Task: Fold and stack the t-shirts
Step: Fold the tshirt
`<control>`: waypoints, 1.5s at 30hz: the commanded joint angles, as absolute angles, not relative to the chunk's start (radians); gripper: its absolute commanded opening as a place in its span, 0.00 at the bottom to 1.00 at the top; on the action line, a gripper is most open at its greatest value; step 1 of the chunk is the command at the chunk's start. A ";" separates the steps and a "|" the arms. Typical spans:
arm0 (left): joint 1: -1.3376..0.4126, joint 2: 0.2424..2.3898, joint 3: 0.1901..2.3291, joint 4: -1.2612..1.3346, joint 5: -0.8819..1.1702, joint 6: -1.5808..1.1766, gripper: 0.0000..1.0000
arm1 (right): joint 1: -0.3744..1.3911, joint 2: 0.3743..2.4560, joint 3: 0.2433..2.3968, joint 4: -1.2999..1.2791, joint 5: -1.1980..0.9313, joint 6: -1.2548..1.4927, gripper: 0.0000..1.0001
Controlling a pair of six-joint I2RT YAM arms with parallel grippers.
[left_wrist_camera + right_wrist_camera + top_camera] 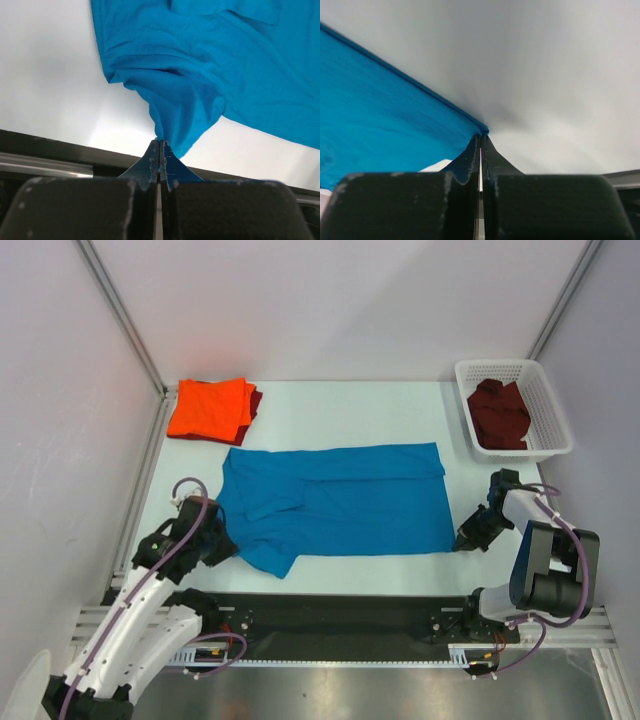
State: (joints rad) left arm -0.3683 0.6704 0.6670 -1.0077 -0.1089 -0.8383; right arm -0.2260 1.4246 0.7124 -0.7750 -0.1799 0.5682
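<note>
blue t-shirt, orange t-shirt, maroon t-shirt, white basket

White shells are seen along the left arm and right arm, with black housings at the joints. Mauve cables are looped just behind each wrist. On the left gripper and right gripper, dark tapered fingers are flecked with pale scuffs, and a matte black block is seen behind them.

This is a robotics lab test cell. A white table is boxed in by blank panels on aluminium posts. The left arm and right arm are bolted to a black rail at 6 o'clock. A blue shirt lies spread mid-table, with a basket at 2 o'clock.
</note>
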 commanded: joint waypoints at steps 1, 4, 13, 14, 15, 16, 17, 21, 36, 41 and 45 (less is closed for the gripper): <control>-0.373 0.623 0.721 -1.069 -0.126 -0.885 0.00 | -0.212 1.370 0.738 -0.850 -0.193 0.557 0.00; -0.373 0.600 0.739 -1.098 -0.126 -0.902 0.00 | -0.210 1.335 0.762 -0.891 -0.192 0.549 0.00; -0.373 0.581 0.811 -1.173 -0.163 -0.900 0.00 | -0.219 1.307 0.795 -0.963 -0.183 0.485 0.00; -0.373 0.583 0.834 -1.178 -0.164 -0.897 0.00 | -0.219 1.296 0.798 -0.974 -0.176 0.485 0.00; -0.373 0.584 0.845 -1.186 -0.170 -0.894 0.00 | -0.216 1.295 0.798 -0.986 -0.173 0.483 0.00; -0.373 0.586 0.856 -1.199 -0.173 -0.891 0.00 | -0.215 1.293 0.793 -0.988 -0.176 0.486 0.00; -0.371 0.587 0.871 -1.206 -0.179 -0.885 0.00 | -0.215 1.289 0.792 -0.988 -0.178 0.489 0.00; -0.373 0.587 0.881 -1.207 -0.193 -0.871 0.00 | -0.218 1.295 0.787 -0.971 -0.183 0.489 0.00; -0.373 0.816 1.018 -0.981 -0.158 -0.640 0.00 | -0.230 1.405 0.951 -0.956 -0.196 0.420 0.00; -0.373 0.992 1.095 -0.879 -0.068 -0.568 0.00 | -0.218 1.498 1.034 -0.945 -0.209 0.402 0.00; -0.373 1.130 1.187 -0.844 -0.055 -0.552 0.00 | -0.203 1.575 1.109 -0.939 -0.196 0.391 0.00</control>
